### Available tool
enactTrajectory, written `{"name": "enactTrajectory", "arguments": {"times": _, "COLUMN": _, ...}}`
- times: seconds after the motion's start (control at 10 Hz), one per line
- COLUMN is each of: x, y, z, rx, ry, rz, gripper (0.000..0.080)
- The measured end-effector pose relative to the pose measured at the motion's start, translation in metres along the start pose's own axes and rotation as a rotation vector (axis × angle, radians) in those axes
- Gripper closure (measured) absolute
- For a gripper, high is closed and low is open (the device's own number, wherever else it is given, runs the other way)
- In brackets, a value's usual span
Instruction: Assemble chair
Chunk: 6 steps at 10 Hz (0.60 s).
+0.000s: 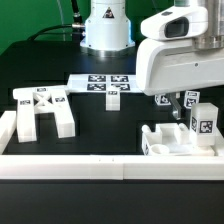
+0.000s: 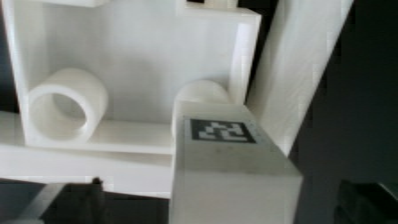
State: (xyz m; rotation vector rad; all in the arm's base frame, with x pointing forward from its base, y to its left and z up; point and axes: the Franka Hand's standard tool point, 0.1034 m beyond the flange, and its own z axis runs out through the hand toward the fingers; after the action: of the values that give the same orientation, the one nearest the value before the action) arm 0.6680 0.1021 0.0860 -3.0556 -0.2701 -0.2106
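Broad and bare across the middle of the table [image 1: 110, 128], between the cross-braced frame [image 1: 40, 110] at the exterior view's left and the seat block [image 1: 165, 142] at its right. Crowded on that right side: upright tagged block [image 1: 202, 122] on the corner of the seat block, arm [image 1: 180, 50] hanging low over both. Shut in along the front by the long rail [image 1: 100, 165]. Farther back, the flat marker board [image 1: 100, 85], lying low, and a few small tagged blocks. From the wrist, hemmed in close by a holed wall [image 2: 63, 105] with the tagged block beside it.

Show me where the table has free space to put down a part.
Free: the black table between the cross-braced frame and the chair parts, bordered by the marker board and the white rail. Crowded: the exterior view's right, where the open claw hangs over those parts.
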Motion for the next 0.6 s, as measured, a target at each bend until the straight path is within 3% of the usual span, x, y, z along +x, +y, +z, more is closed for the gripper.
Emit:
{"name": "enactTrajectory", "arguments": {"times": 0.1, "x": -0.0002, "y": -0.0011, "z": 0.0005, "rx": 0.0, "ry": 0.002, "rz": 0.0, "gripper": 0.0151}}
{"name": "enactTrajectory", "arguments": {"times": 0.3, "x": -0.0006, "y": -0.0035, "z": 0.0011, "rx": 0.002, "ry": 0.001, "rz": -0.003, "gripper": 0.0414}}
{"name": "enactTrajectory", "arguments": {"times": 0.4, "x": -0.0006, "y": -0.0034, "z": 0.0011, "rx": 0.002, "ry": 0.001, "rz": 0.005, "gripper": 0.0414}}
{"name": "enactTrajectory", "arguments": {"times": 0.5, "x": -0.0005, "y": -0.0035, "z": 0.0009, "rx": 0.002, "ry": 0.002, "rz": 0.026, "gripper": 0.0508}}
{"name": "enactTrajectory", "arguments": {"times": 0.6, "x": -0.0005, "y": -0.0033, "z": 0.0009, "rx": 0.002, "ry": 0.002, "rz": 0.024, "gripper": 0.0508}}
